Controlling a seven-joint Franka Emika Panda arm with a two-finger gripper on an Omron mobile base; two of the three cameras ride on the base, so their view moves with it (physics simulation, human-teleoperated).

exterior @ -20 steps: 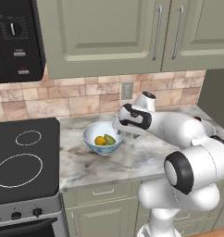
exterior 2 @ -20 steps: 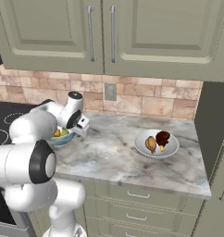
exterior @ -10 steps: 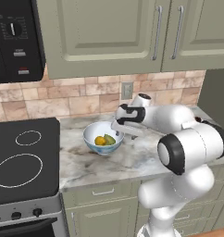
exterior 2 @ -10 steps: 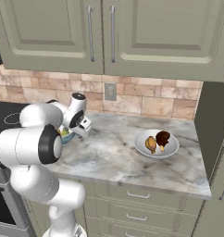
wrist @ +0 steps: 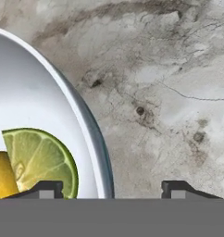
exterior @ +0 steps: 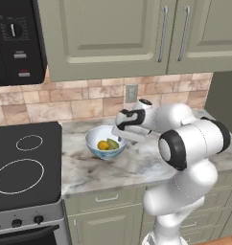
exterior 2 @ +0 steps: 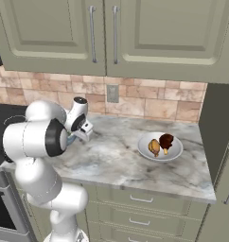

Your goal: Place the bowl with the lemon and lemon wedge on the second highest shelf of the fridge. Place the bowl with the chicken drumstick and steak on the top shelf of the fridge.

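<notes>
The deep white bowl [exterior: 105, 142] with a pale blue outside sits on the marble counter beside the stove, holding the lemon [exterior: 103, 145] and the lemon wedge [exterior: 113, 143]. My gripper [exterior: 124, 137] is down at the bowl's right rim. In the hand view the rim [wrist: 88, 125] runs between my two fingertips, one inside above the wedge [wrist: 40, 157] and lemon [wrist: 2, 176], one outside over the counter; the gripper [wrist: 114, 189] is open and neither tip touches the rim. The shallow white bowl [exterior 2: 160, 149] with the chicken drumstick [exterior 2: 154, 147] and steak [exterior 2: 166, 140] sits further right. The fridge shelves are out of view.
A black stovetop [exterior: 22, 167] lies left of the counter, a microwave [exterior: 15, 40] hangs above it. Cabinets [exterior: 137, 33] hang over the counter with a wall outlet [exterior: 131, 93] below them. A tall dark panel [exterior 2: 220, 118] bounds the counter's right end.
The arm's elbow has swung up and away from the camera while the hand stayed at the bowl's right rim and settled lower over it. The bowls have not moved.
</notes>
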